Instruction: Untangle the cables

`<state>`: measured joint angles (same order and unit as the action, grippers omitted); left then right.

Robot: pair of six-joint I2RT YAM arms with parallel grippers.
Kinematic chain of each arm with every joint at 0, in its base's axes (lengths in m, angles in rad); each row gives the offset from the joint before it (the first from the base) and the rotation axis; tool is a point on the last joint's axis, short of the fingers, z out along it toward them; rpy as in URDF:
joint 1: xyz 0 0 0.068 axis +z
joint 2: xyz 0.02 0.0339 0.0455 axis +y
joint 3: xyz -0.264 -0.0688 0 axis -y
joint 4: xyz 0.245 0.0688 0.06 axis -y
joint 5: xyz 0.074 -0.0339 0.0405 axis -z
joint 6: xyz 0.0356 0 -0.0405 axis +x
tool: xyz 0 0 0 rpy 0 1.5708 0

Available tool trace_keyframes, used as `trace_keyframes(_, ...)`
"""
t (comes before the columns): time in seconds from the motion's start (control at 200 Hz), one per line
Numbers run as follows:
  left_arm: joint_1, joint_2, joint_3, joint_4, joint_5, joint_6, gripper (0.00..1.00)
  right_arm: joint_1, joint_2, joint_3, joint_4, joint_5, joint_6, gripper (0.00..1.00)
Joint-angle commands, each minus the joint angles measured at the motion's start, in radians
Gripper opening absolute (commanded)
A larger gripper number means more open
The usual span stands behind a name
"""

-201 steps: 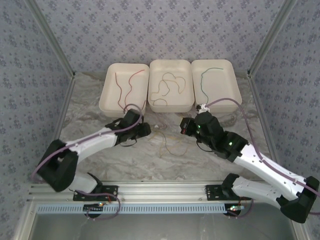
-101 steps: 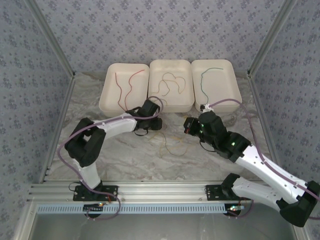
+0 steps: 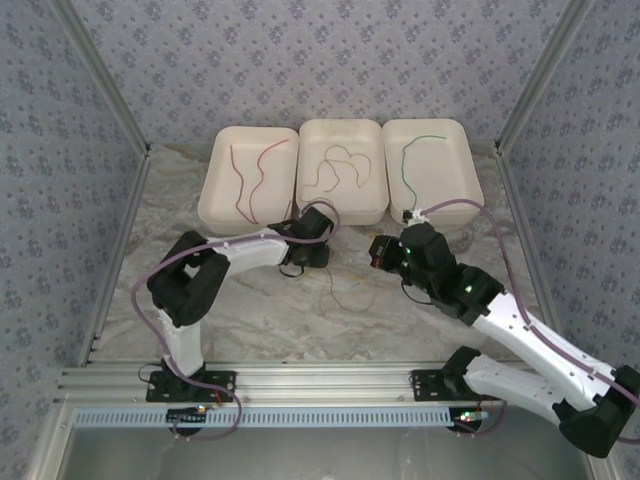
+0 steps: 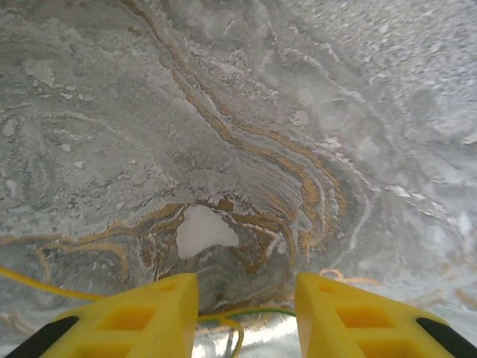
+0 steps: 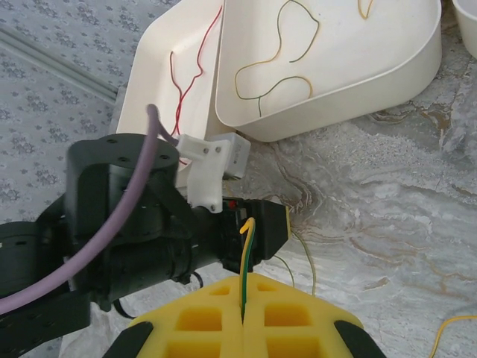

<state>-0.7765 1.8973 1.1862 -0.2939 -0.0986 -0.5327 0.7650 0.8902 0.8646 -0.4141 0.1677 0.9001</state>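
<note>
A few loose cables point(image 3: 340, 290) lie on the desk point(image 3: 250, 310), just in front of both hands. The left arm has swung in from the side, so the left hand point(image 3: 318, 240) now sits low, near the right hand point(image 3: 378, 250). Its fingers are apart but closing in, with a thin cable point(image 4: 231, 317) between them. The right hand stays clamped on a green and yellow cable point(image 5: 246, 261). I think a pull comes next. Farther back, sorted cables rest in three white trays point(image 3: 350, 215).
</note>
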Motion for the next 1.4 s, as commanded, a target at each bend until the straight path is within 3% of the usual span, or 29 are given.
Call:
trace_keyframes(0.0,-0.001,0.034,0.024,-0.013,-0.02,0.001,0.35,-0.005,-0.017,-0.012,0.006,-0.006,-0.006,0.0)
trace_keyframes(0.095,0.0,0.041,0.017,0.011,-0.024,0.0,0.27,-0.006,-0.019,-0.013,0.006,-0.005,-0.006,0.0)
trace_keyframes(0.205,0.001,0.017,0.0,0.028,-0.052,-0.012,0.0,-0.007,-0.023,-0.017,0.005,-0.005,-0.004,0.0)
trace_keyframes(0.38,0.008,-0.141,-0.063,0.009,-0.167,-0.042,0.0,-0.016,-0.064,0.014,-0.039,0.026,-0.029,0.0)
trace_keyframes(0.505,0.085,-0.323,-0.111,-0.046,-0.219,-0.073,0.0,-0.058,-0.107,0.092,-0.127,0.058,-0.082,0.0)
trace_keyframes(0.6,0.211,-0.511,-0.172,-0.088,-0.211,-0.126,0.0,-0.127,-0.147,0.149,-0.178,0.093,-0.14,0.0)
trace_keyframes(0.71,0.419,-0.702,-0.247,-0.134,-0.113,-0.182,0.0,-0.245,-0.181,0.204,-0.182,0.11,-0.202,0.0)
trace_keyframes(0.794,0.559,-0.776,-0.278,-0.152,0.0,-0.186,0.0,-0.323,-0.201,0.216,-0.109,0.079,-0.237,0.0)
trace_keyframes(0.874,0.635,-0.807,-0.295,-0.163,0.086,-0.189,0.0,-0.389,-0.221,0.217,-0.014,0.038,-0.246,0.0)
trace_keyframes(1.089,0.723,-0.888,-0.357,-0.174,0.126,-0.213,0.0,-0.507,-0.25,0.243,0.145,0.044,-0.196,0.0)
trace_keyframes(1.394,0.782,-0.931,-0.395,-0.208,0.11,-0.211,0.0,-0.647,-0.198,0.362,0.106,0.074,-0.087,0.0)
